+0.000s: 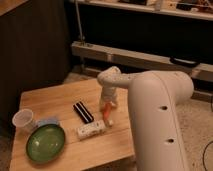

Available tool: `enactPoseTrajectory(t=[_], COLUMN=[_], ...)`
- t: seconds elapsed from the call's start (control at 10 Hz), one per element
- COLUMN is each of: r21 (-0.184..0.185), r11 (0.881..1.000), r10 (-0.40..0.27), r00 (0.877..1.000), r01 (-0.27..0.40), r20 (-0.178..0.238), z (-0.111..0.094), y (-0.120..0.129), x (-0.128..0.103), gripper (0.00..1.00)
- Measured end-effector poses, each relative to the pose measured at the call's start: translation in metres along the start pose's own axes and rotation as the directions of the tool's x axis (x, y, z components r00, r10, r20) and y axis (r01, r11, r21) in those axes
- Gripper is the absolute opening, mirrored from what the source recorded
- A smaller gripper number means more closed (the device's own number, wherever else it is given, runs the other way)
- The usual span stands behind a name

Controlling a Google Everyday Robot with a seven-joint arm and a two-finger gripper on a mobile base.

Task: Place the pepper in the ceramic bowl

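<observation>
The orange-red pepper [107, 112] is directly under my gripper [107, 104], on the wooden table [55, 100] near its right edge. The gripper is at the pepper's top end and the arm's white wrist covers it. The green ceramic bowl [45, 143] sits at the table's front left, well to the left of the gripper and pepper.
A whitish bottle lies just left of the pepper. A black striped object [83, 111] lies behind the bottle. A translucent white cup [23, 120] and a pale blue cloth [48, 121] sit behind the bowl. My bulky white arm [155, 120] fills the right side.
</observation>
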Motion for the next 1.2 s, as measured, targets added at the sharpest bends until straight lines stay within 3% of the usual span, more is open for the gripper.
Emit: enactPoseTrajectory(t=[0.4, 0.6, 0.8, 0.9, 1.0, 1.2], r21=[-0.012, -0.013, -0.013, -0.013, -0.021, -0.028], r11=[1.000, 0.999, 0.993, 0.988, 0.976, 0.948], r10=[-0.019, -0.053, -0.117, -0.153, -0.213, -0.306], r00=[1.000, 0.999, 0.992, 0.986, 0.970, 0.935], r01=[0.018, 0.053, 0.118, 0.154, 0.217, 0.316], r20=[-0.008, -0.001, 0.040, 0.066, 0.115, 0.177], z=[-0.003, -0.013, -0.040, -0.057, -0.088, -0.130], y=[0.010, 0.022, 0.044, 0.056, 0.079, 0.111], x=[0.000, -0.002, -0.006, -0.008, -0.007, 0.003], gripper=[0.12, 0.11, 0.11, 0.11, 0.11, 0.11])
